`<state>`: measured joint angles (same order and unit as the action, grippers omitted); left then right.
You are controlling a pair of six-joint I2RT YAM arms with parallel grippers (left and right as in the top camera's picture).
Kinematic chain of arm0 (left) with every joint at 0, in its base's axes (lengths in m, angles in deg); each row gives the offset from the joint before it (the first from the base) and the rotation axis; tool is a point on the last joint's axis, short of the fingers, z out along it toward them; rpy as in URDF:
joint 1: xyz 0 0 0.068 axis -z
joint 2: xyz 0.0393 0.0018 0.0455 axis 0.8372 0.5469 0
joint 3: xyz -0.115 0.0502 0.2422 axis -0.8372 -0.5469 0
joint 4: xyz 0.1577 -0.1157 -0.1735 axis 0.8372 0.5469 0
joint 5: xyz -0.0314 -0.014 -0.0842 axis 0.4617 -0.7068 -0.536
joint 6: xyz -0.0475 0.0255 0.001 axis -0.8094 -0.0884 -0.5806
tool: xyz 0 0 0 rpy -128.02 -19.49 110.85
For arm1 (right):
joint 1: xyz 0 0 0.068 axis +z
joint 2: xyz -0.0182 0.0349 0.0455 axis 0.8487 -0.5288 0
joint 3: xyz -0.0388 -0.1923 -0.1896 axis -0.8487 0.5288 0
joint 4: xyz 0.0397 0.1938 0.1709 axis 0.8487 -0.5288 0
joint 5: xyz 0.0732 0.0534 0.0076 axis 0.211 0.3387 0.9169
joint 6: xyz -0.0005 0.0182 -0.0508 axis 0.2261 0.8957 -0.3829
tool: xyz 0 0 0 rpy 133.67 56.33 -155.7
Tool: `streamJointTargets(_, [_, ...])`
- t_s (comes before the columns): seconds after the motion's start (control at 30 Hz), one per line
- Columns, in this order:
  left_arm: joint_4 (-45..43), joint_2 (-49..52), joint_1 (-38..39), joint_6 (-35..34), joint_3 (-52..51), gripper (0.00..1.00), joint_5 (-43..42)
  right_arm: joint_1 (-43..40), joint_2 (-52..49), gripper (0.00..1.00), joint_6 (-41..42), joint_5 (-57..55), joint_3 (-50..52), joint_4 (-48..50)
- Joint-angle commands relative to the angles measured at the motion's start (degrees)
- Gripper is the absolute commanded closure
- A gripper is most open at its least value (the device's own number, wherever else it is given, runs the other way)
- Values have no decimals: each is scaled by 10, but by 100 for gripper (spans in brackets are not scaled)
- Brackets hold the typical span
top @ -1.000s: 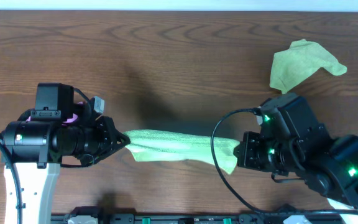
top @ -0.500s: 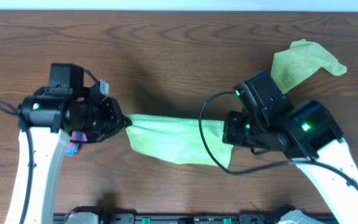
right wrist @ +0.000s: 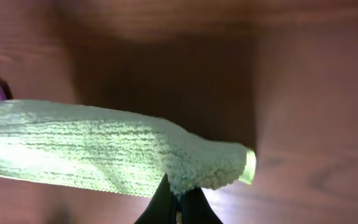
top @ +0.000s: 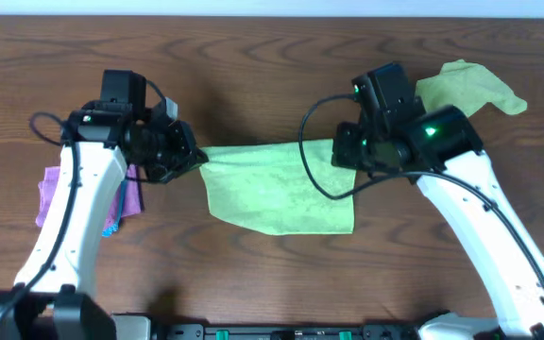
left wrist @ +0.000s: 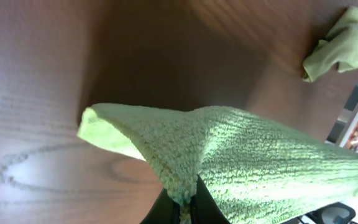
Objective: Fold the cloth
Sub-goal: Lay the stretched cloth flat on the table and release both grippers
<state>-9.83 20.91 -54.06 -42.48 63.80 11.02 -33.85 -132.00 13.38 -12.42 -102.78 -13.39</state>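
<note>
Slippage: each pincer had only a small pinch of fabric at one corner of the bright lime-green square terry cloth (top: pixel 281 189). I judge that pulling the arms apart or swinging them fast could tug a corner free.
Uneven fold: the free edge toward the front of the brown wooden bench (top: pixel 272 57) ran crooked, with its right corner reaching nearer the front edge than its left. Laid down like that, the halves would probably not match.
Sag: the span between the two grips drooped in the wrist views. Too much slack could let the middle bunch up under the fold.
Neighbours: a crumpled, duller yellow-green cloth (top: pixel 466 87) lay near the far right corner of the bench, close beside the right arm. A purple cloth (top: pixel 50 194) lay by the left edge, partly under the left arm. A wide sweep might drag either one.
Left pincer (left wrist: pixel 189 206): clamped tight on the cloth's far left corner, with the fabric rising out from between its tips.
Right pincer (right wrist: pixel 178 202): clamped tight on the far right corner in the same way.
Cloth position: mid-bench, stretched between the two pincers. Its held edge was lifted clear of the wood and the rest spread toward the front edge. Whether that free edge touched the bench could not be told.
</note>
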Motion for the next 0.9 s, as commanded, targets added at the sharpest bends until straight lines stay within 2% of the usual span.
streamJointTargets(0.0, [-24,28,-8,6,9,94,49,-18,-20,99,-36,-64,-9,23])
streamJointTargets(0.73, [-318,203,-4,6,9,94,58,-48,-190,99,-131,-138,-9,258])
streamJointTargets(0.87, [-354,212,9,6,9,94,88,-60,-215,99,-143,-144,-8,285])
